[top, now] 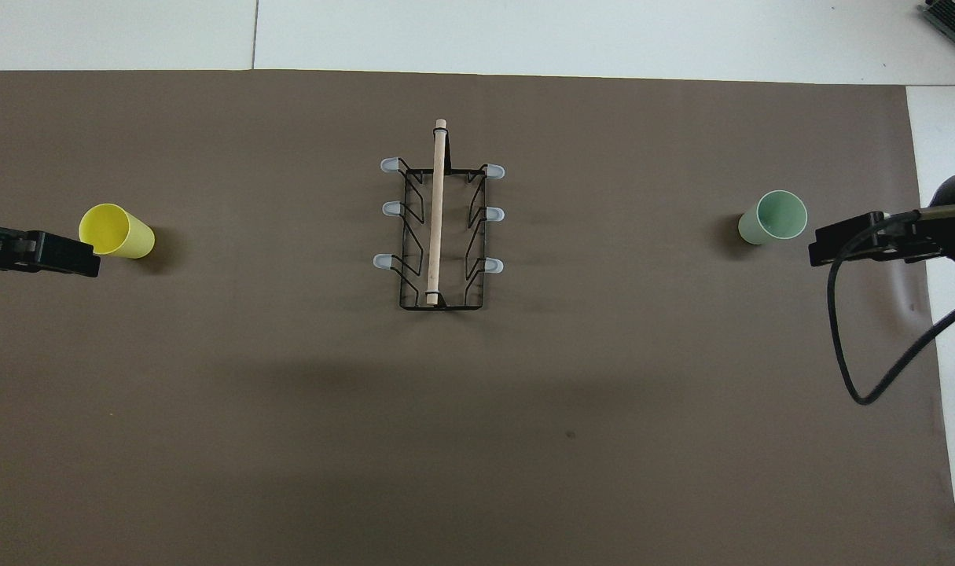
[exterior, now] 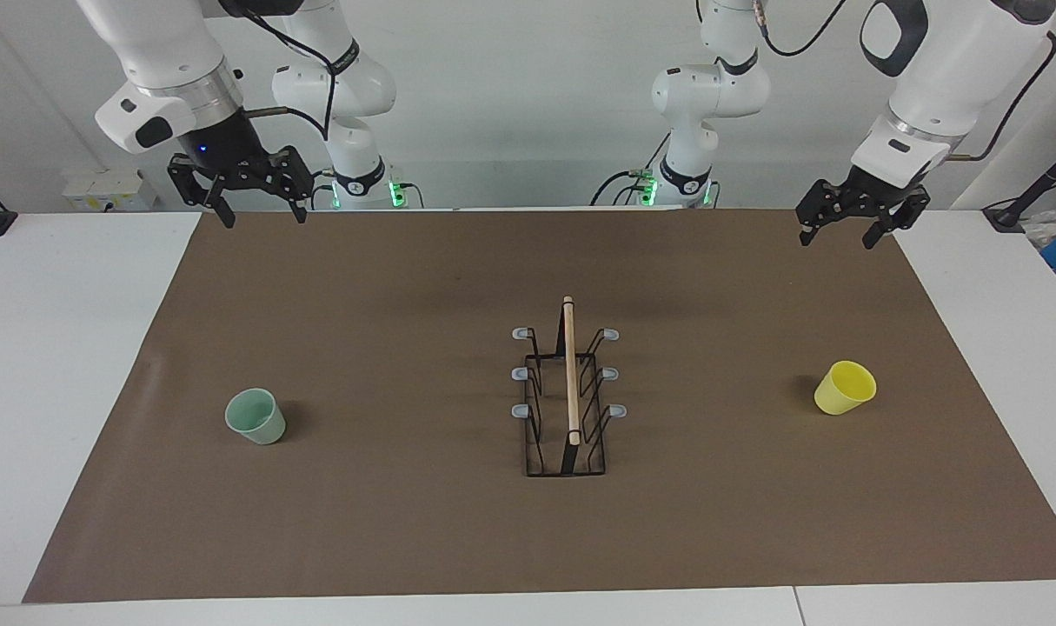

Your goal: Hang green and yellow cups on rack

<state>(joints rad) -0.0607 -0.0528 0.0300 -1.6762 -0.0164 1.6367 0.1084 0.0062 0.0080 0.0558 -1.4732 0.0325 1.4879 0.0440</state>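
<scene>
Nothing is hung yet; I judge this the start, with the first reach still to make. My right tool hangs spread and empty, raised over the desk's edge nearest my base. My left tool hangs likewise, spread and empty. The green cup stands upright, well below and ahead of my right tool. The yellow cup stands upright too, ahead of my left tool. The rack stands between both tools, all prongs bare. Next, each tool must drop low and pinch a cup's wall.
</scene>
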